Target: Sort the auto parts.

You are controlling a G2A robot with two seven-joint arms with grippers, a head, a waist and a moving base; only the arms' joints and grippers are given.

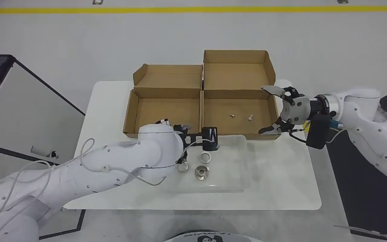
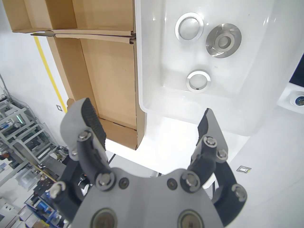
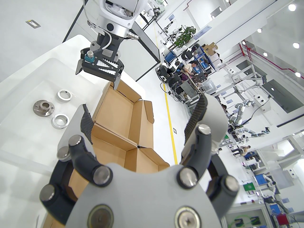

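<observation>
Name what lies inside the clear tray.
Three metal parts lie in the clear tray: two rings and a flanged hub. From above, the left arm covers the tray's left end, partly hiding one ring.

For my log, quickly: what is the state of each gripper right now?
Left gripper: open, holding nothing.
Right gripper: open, holding nothing.

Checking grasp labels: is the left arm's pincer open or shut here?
Open. In the left wrist view the left pincer has its fingers spread wide apart, with nothing gripped between them.
</observation>
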